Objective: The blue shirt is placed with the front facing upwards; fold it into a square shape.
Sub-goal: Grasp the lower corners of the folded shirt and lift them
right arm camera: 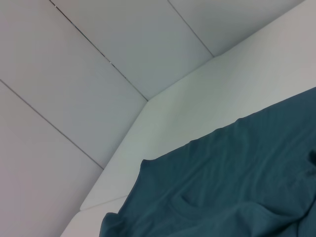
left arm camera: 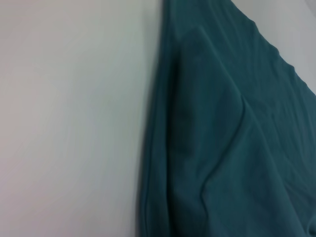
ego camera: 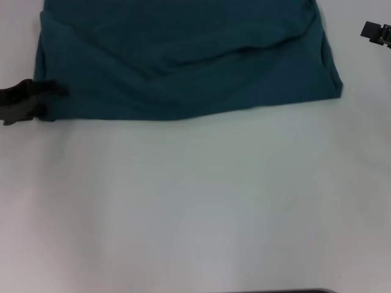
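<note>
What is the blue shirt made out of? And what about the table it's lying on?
The blue shirt looks like soft, matte knit cloth, maybe cotton: it sags into wrinkles and has a stitched hem. The table looks like a smooth, hard white board with a faint sheen, perhaps laminate. The pictures can't tell for sure.

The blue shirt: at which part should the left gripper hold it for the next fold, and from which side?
Probably the near-left corner of the blue shirt, where the left gripper sits, approached from the robot's left: the edges meet there and lie flat on the table. The right gripper waits far right.
</note>
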